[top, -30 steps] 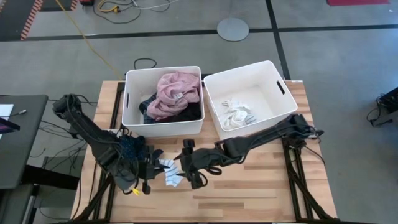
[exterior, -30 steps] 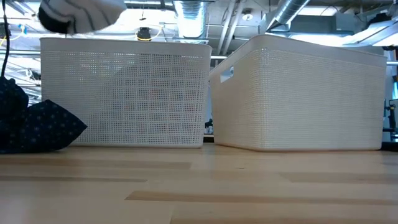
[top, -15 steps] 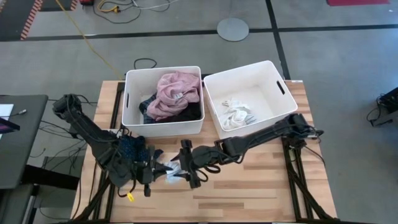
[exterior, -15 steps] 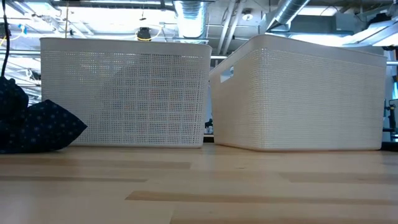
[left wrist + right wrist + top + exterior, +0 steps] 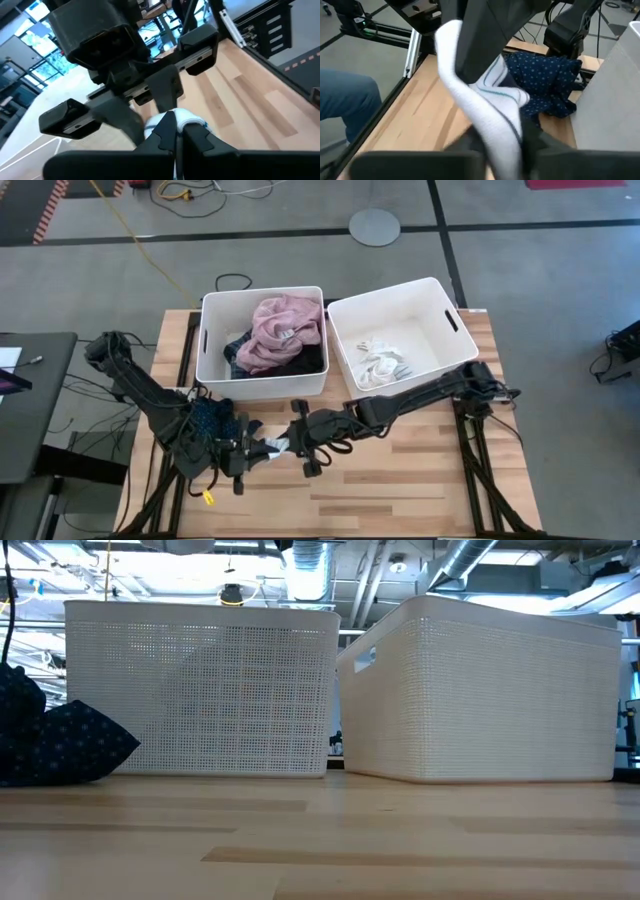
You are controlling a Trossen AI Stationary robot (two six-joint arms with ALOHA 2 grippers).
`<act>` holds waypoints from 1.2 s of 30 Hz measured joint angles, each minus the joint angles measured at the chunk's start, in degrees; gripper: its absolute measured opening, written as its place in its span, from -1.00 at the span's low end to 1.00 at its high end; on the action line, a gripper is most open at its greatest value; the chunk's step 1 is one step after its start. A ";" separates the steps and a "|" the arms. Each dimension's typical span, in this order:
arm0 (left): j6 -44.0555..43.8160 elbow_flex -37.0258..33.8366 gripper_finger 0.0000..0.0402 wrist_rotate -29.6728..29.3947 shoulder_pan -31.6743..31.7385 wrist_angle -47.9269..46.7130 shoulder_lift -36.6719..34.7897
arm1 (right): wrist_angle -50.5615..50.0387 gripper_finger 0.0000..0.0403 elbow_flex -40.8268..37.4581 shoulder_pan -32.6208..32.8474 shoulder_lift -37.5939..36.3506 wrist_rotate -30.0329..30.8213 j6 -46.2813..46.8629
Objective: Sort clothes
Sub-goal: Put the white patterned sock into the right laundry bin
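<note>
The white sock (image 5: 272, 444), soft ribbed knit with thin teal and grey stripes, hangs between the two end effectors above the tabletop's (image 5: 400, 490) front left part. The left end effector (image 5: 246, 451) is pressed together on one end of it; the right end effector (image 5: 296, 440) is still closing around the other end. A second ago the right end effector's fingers stood spread beside the sock; since then they have been closing on the cloth.

The dark navy garment (image 5: 208, 418), limp fabric with small pale dots, lies crumpled near the left edge, just behind the left arm. The pink garment (image 5: 278, 330), fuzzy and bunched, sits on darker clothes in the left bin (image 5: 208, 345), a rounded white plastic box with perforated walls. More white socks (image 5: 382, 362) lie in the right bin (image 5: 440, 300). No readable writing shows.
</note>
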 joint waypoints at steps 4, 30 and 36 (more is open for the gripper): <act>0.77 0.00 -1.00 -1.89 0.00 -0.18 -0.02 | -0.12 -0.92 0.00 -0.55 0.00 0.00 -1.89; -28.49 0.10 -0.19 -12.97 -10.23 -27.45 -9.43 | -3.83 -1.00 5.71 -9.32 -6.92 0.27 -12.93; -45.97 0.09 -0.19 -4.96 -10.29 -41.98 -7.34 | -7.16 -1.00 7.04 -14.31 -7.36 0.00 -13.61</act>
